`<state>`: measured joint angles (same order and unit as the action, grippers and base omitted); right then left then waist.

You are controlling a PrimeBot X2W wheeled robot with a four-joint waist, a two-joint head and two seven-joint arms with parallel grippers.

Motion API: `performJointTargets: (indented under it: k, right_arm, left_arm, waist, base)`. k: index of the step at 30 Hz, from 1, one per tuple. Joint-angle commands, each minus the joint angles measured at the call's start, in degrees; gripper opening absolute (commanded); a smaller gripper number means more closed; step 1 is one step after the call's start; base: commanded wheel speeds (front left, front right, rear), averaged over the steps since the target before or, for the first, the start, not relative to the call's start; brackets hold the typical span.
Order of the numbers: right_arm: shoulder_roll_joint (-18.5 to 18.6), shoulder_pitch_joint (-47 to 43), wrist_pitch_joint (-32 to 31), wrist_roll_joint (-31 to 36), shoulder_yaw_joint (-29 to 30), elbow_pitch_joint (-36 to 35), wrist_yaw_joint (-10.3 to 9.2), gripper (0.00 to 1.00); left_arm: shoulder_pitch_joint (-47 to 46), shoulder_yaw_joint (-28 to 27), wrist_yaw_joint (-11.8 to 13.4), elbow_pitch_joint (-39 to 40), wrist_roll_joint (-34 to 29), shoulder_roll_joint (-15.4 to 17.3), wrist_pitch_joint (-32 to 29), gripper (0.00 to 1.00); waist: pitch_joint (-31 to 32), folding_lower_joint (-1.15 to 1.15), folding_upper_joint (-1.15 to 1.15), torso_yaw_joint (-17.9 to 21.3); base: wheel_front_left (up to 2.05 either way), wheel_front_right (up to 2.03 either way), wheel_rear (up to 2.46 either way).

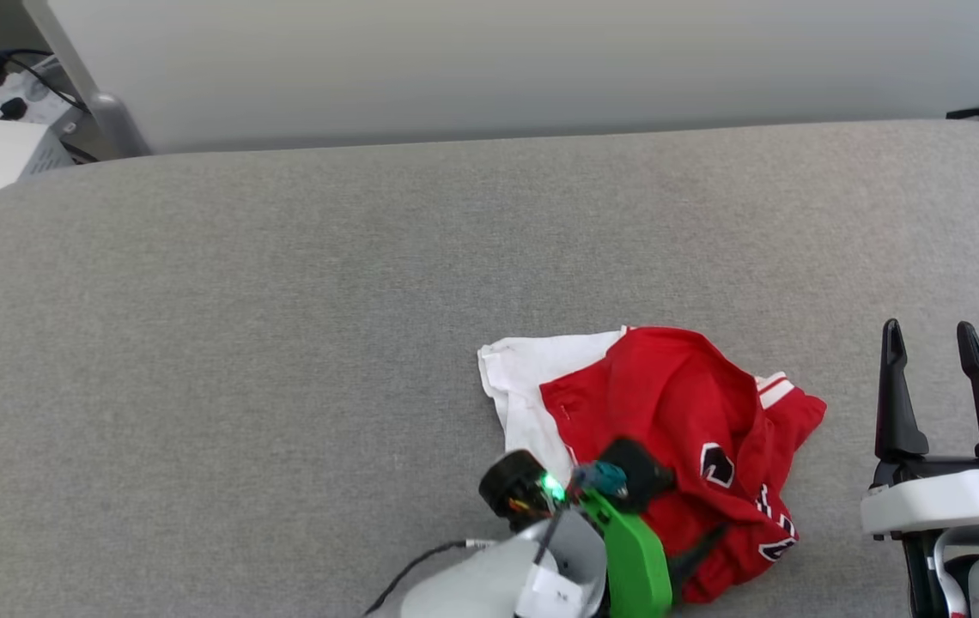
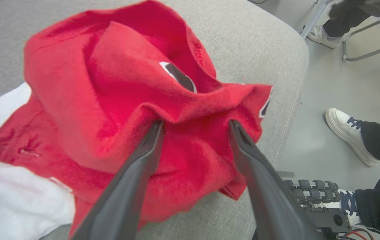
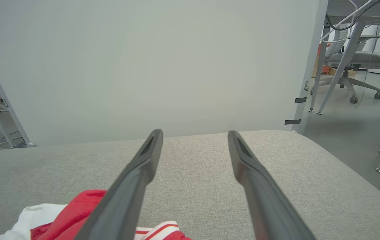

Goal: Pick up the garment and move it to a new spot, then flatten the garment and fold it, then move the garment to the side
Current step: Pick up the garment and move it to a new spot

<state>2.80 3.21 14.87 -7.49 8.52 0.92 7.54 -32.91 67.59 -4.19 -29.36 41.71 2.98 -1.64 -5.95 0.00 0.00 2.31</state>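
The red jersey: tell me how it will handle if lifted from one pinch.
Probably floppy: the red jersey lies crumpled in soft folds, so it should drape and hang from any pinch. Likely light; the cloth lies bunched up below the open left gripper's fingers. A push would likely wrinkle it rather than slide it whole on the gray fabric surface.

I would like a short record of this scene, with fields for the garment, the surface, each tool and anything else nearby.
garment: red jersey with white sleeve stripes, crumpled, not yet flattened or folded
surface: gray padded surface; the garment lies on its near part, right of centre in the head view
left arm: left tool open, fingers spread above the red fabric
right arm: right tool open, empty, apart from the garment
nearby: a person's white shoe on the floor
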Motion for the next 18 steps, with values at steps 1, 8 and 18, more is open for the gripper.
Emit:
performJointTargets:
  k: [1, 8, 18]
  right_arm:
    - [0.1, -1.0, 0.1, -0.1, -0.2, 0.1, -0.05, 1.00]
    - [0.1, -2.9, 0.1, 0.7, -0.1, 0.0, -0.05, 1.00]
    - [0.1, -5.6, 0.1, 1.5, -2.7, -1.0, -0.05, 1.00]
  left_arm:
    - [-1.7, -1.3, 0.7, -0.2, 0.9, -0.1, 1.6, 1.00]
    - [-4.8, -9.5, 3.6, 0.0, 3.6, 1.6, 9.6, 1.00]
    - [2.8, -23.3, 9.9, 5.3, 4.3, 13.3, 16.5, 1.00]
  waist:
    - [1.4, 0.00, 0.00, -1.3]
    - [4.7, 0.00, 0.00, -4.2]
    - [6.7, 0.00, 0.00, -5.8]
  base:
    - [0.00, 0.00, 0.00]
    - [0.00, 0.00, 0.00]
    - [0.00, 0.00, 0.00]
